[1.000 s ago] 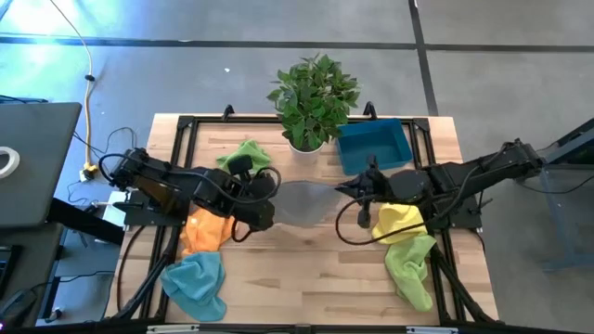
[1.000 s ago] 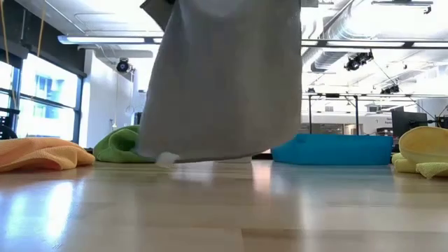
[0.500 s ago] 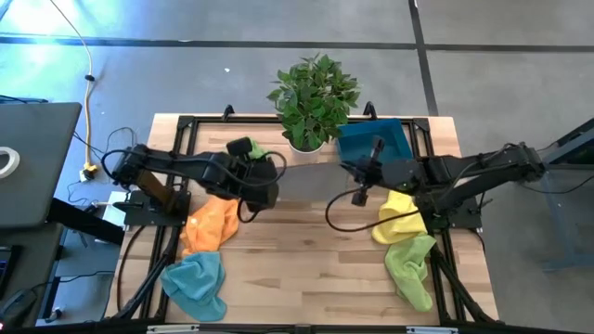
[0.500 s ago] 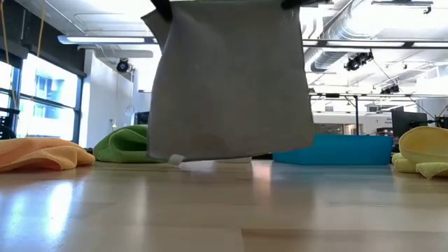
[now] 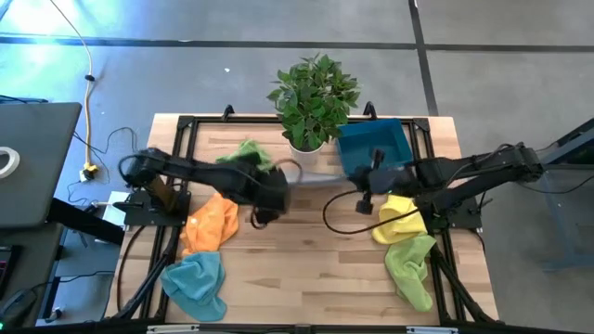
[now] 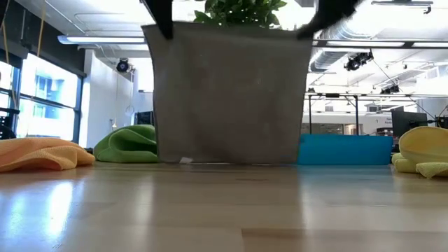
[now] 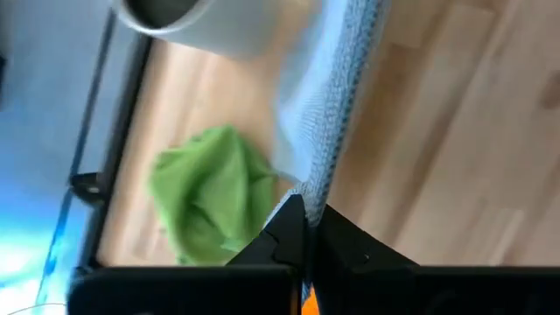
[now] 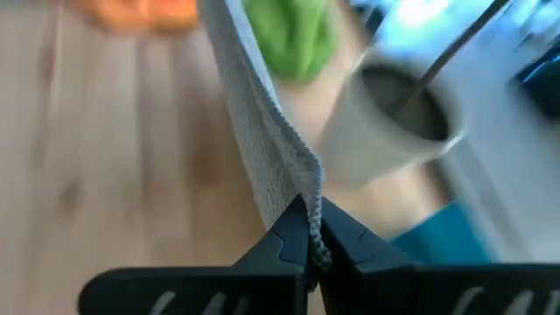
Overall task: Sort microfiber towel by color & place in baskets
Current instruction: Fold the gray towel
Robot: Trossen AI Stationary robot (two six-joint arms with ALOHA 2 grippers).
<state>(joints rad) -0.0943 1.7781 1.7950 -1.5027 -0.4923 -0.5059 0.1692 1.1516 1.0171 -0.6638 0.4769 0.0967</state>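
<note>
A grey towel (image 6: 227, 94) hangs as a flat sheet between my two grippers, in front of the white plant pot (image 5: 306, 144). From above it shows as a thin strip (image 5: 320, 174). My left gripper (image 5: 278, 186) is shut on its left upper corner. My right gripper (image 5: 368, 181) is shut on its right upper corner. The dark teal-blue basket (image 5: 376, 144) stands at the far right, just behind my right gripper. It also shows in the low view (image 6: 346, 149). My left gripper pinches the towel's upper edge at the left corner (image 7: 308, 197) between its two shut fingers. The towel hangs below, its upper edge drawn straight toward the other gripper. My right gripper pinches the upper edge at the right corner (image 8: 308, 188) between its two shut fingers. The towel hangs below as a sheet, and its lower edge (image 6: 224, 162) is at table level.
A green towel (image 5: 246, 153) lies at the far left, an orange one (image 5: 209, 227) and a blue one (image 5: 195, 283) at the near left. A yellow towel (image 5: 399, 223) and a light green one (image 5: 413, 269) lie at the right. The potted plant (image 5: 314, 102) stands at the far middle.
Both grippers have lowered the grey towel in front of the plant pot and basket. The towel, first bellying between them, now hangs flat with its upper edge straight, and its lower edge has come down to table level.
</note>
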